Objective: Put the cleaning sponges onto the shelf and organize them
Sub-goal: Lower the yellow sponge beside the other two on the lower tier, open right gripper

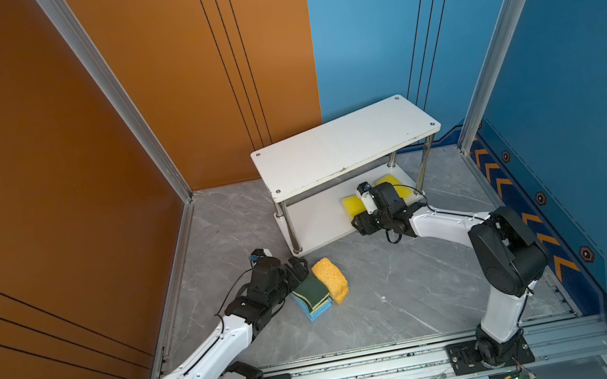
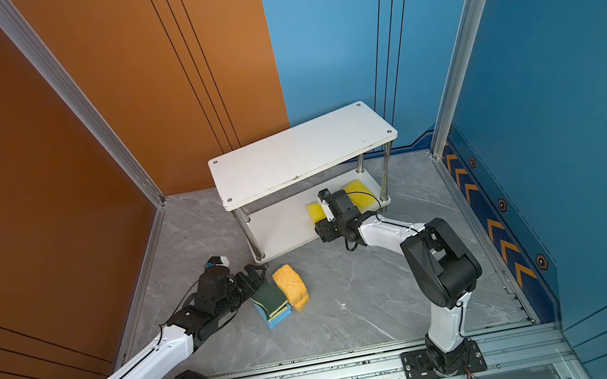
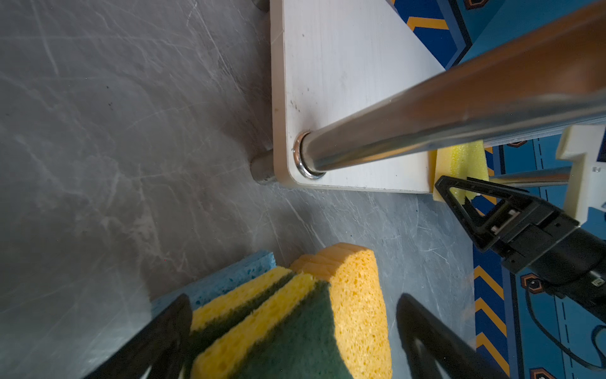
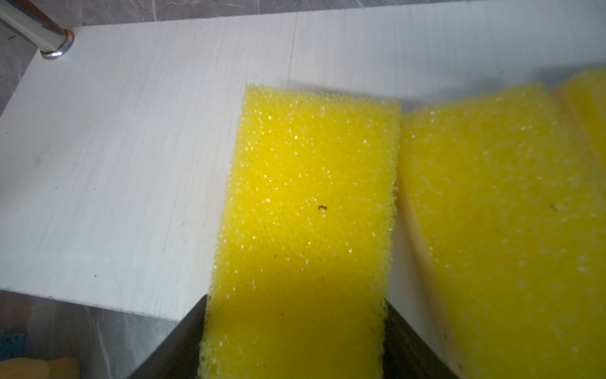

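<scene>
Right gripper (image 4: 296, 300), up close, is letting go of a yellow sponge (image 4: 308, 197) at its near end, over the lower board of the shelf (image 4: 114, 164), just beside a second yellow sponge (image 4: 492, 213). Over on the tabletop (image 3: 98, 164), near the shelf's corner post, the left gripper (image 3: 294, 298) hangs spread, straddling the green-topped sponges (image 3: 295, 344); a blue sponge (image 3: 236, 275) lies underneath and an orange sponge (image 3: 357, 295) touches alongside.
</scene>
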Controlling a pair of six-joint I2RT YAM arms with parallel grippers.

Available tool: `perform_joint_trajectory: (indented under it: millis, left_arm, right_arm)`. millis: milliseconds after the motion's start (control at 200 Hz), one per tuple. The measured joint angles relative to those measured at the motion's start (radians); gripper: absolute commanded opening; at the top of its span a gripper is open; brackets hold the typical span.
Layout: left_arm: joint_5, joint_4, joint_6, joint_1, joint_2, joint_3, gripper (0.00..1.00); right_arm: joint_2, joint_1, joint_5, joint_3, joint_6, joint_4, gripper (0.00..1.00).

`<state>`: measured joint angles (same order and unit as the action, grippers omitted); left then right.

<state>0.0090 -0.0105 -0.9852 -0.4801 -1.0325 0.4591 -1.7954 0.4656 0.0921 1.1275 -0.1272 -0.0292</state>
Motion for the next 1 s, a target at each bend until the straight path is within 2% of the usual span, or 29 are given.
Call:
perform_joint_trajectory:
  millis: [1001]
  left_arm:
    - [0.0,0.0,0.0,0.0,-0.007,0.0,0.98]
  right_arm:
    - [-0.046,-0.002,-0.045,0.037,0.027,0.031,0.75]
